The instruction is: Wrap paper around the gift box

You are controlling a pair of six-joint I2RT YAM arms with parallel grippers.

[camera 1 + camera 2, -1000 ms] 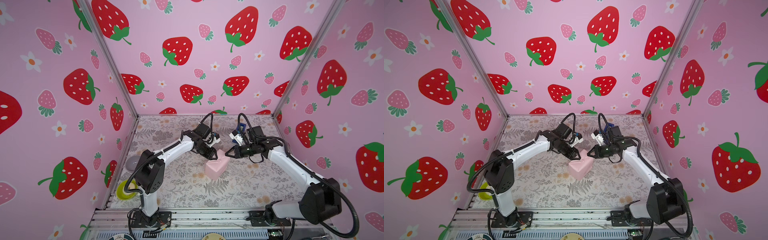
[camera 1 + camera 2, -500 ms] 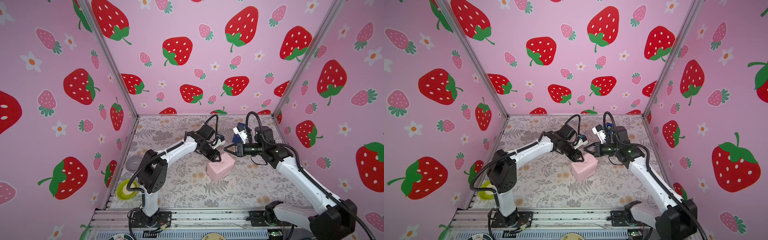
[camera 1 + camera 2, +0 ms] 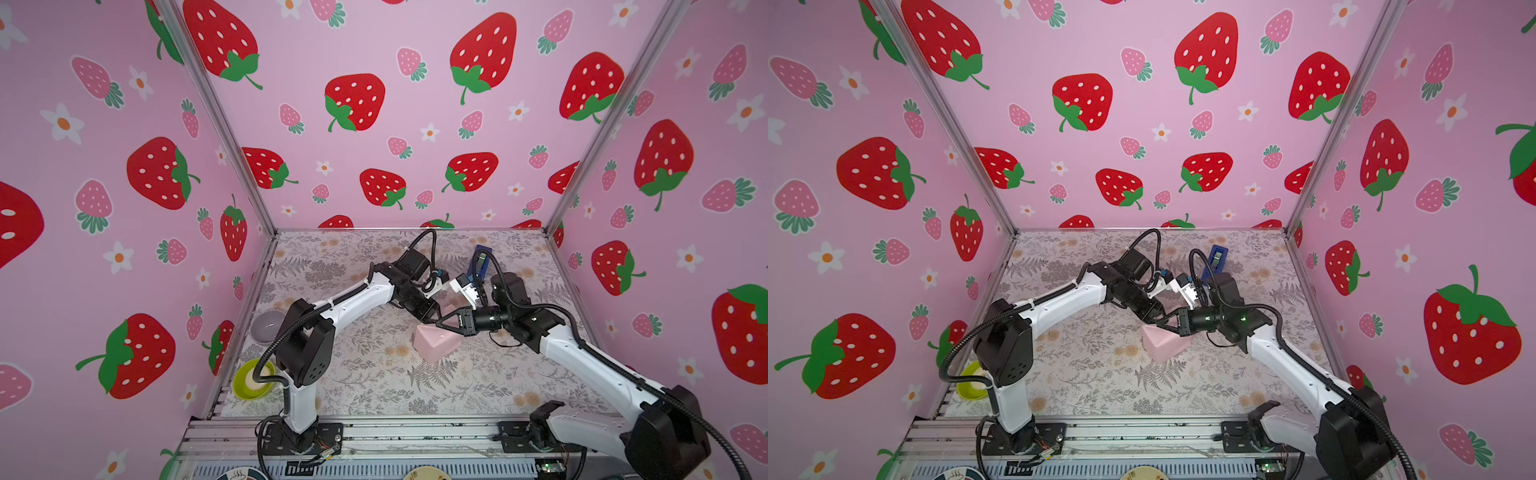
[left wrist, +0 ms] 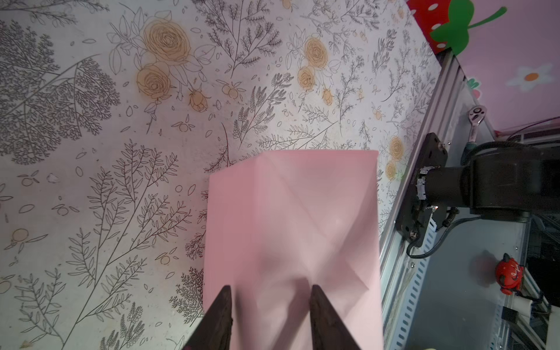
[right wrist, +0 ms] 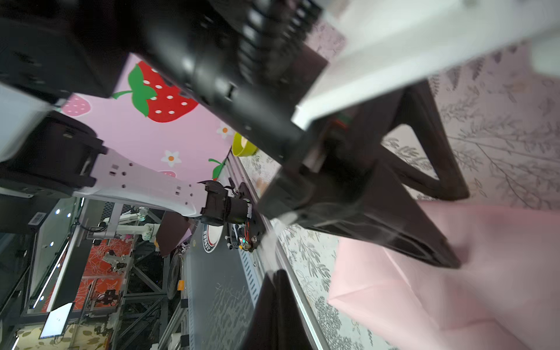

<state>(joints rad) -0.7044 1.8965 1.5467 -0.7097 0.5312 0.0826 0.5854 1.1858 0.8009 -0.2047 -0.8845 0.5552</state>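
The flowered bench [image 3: 374, 395] is carrying everything; the paper [image 3: 436, 347] is sitting near its middle in both top views, pale pink side out, folded into a blocky parcel with creased diagonal flaps across its top; the box is hidden, the paper covering every face in view. The left tool [image 4: 269, 288] is reaching down onto the paper from the far side; its jaws are standing narrowly apart, and both fingertips [image 4: 225, 303] are pressing against the paper's top near one edge, a shadowed dip in the paper lying between them. The right tool [image 3: 441, 323] is lying nearly level on the paper's right; its jaws are closed tight, and its point is sitting at the paper's upper far corner, just beside the left tool; whether it is touching the paper cannot be told. A grey bowl [image 3: 268, 328] is sitting well apart from the paper, out by the left wall; a yellow-green bowl [image 3: 251, 380] is sitting equally far from the paper on that side, nearer the front rail; a blue tape dispenser [image 3: 480, 259] is standing behind the paper, toward the back wall and apart from it.
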